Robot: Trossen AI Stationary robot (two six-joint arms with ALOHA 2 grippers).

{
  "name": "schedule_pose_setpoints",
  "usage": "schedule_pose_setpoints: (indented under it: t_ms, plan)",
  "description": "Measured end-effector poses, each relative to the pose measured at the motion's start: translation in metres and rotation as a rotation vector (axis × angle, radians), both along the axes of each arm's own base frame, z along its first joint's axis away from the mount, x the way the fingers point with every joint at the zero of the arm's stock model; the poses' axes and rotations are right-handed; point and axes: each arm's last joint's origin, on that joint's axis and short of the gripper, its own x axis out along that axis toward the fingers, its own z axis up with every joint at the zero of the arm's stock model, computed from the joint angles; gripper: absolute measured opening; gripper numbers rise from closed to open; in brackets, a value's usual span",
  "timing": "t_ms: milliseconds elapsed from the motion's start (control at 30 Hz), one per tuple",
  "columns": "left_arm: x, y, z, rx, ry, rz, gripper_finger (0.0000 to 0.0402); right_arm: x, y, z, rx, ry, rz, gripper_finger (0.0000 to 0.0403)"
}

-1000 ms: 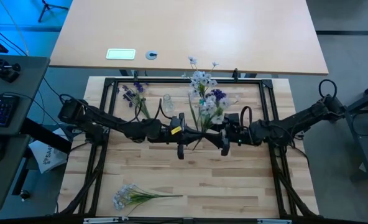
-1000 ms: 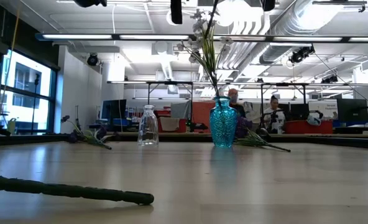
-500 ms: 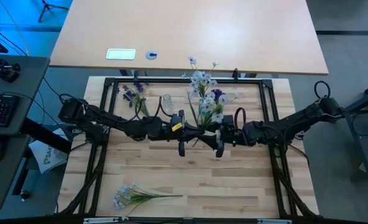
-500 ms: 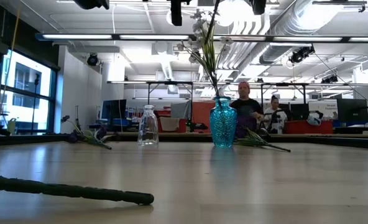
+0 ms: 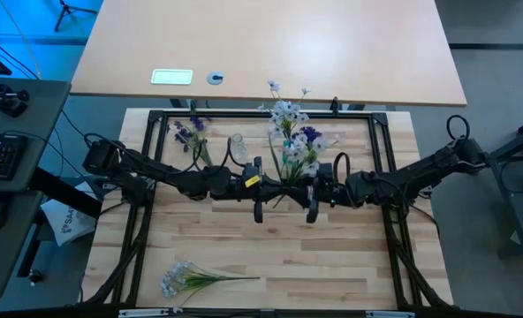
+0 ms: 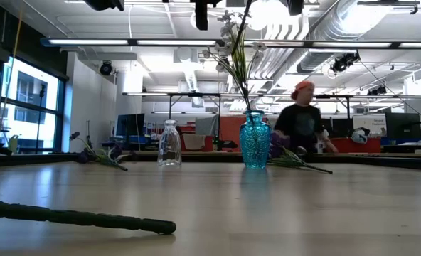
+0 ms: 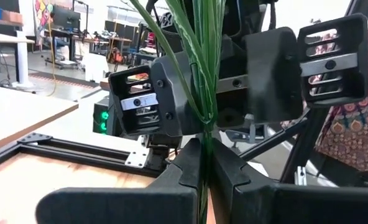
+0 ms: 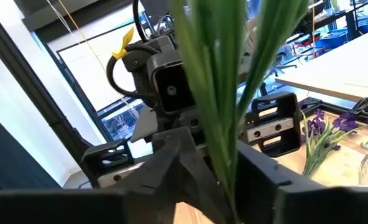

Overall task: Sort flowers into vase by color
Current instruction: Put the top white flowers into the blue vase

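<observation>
My left gripper (image 5: 270,190) (image 7: 204,163) is shut on a sprig of long green stems (image 5: 284,194) with white and pale-blue blossoms (image 5: 297,157), high over the table's middle. My right gripper (image 5: 304,198) (image 8: 224,171) is open and faces it. Its fingers (image 7: 140,102) stand on either side of the same stems without touching. A teal vase (image 6: 255,140) stands on the table and holds a white sprig (image 6: 232,43). Purple blossoms (image 5: 310,135) show beside it. My left gripper pinches the bundle of green stems (image 7: 202,134) between its two fingers, low on their length. The fingers come level from the table's left and lie across the stems. The sprig is lifted clear of the table, and its leaves rise past the fingers.
A clear glass bottle (image 6: 169,144) (image 5: 238,141) stands left of the vase. Purple sprigs lie at the far left (image 5: 189,132). A white sprig (image 5: 186,278) lies near the near edge, and its stem (image 6: 75,217) shows close in the low view. A black frame rail (image 5: 261,113) borders the table. A person (image 6: 303,121) walks behind.
My right gripper has moved toward the table's left, closing on the stems that my left gripper holds, and its open fingers now stand around them. The left gripper and the sprig have stayed where they were. A person has walked across the room behind.
</observation>
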Motion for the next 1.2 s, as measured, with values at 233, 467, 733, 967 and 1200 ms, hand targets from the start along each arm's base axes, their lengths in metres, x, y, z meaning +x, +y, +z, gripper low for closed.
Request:
schedule_pose_setpoints:
  t_ms: [233, 467, 733, 967, 1200]
  plan:
    - [0.0, -0.001, 0.001, 0.017, -0.008, 0.005, 0.0011, 0.0, 0.0, 0.0, -0.029, 0.005, 0.004, 0.0012]
    - [-0.009, 0.001, 0.003, 0.035, 0.101, 0.013, 0.0069, -0.011, -0.003, 0.007, -0.055, 0.031, 0.0, 0.0005]
    - [-0.048, 0.008, 0.005, 0.162, 0.476, 0.004, 0.015, -0.058, -0.02, 0.031, -0.092, 0.087, -0.057, 0.0003]
    - [-0.104, -0.003, -0.03, -0.098, 0.427, 0.039, 0.015, -0.104, -0.022, 0.031, -0.14, 0.231, -0.171, 0.0001]
    - [-0.144, -0.013, -0.052, -0.298, 0.245, 0.149, 0.013, -0.118, -0.016, -0.017, -0.076, 0.25, -0.281, 0.0001]
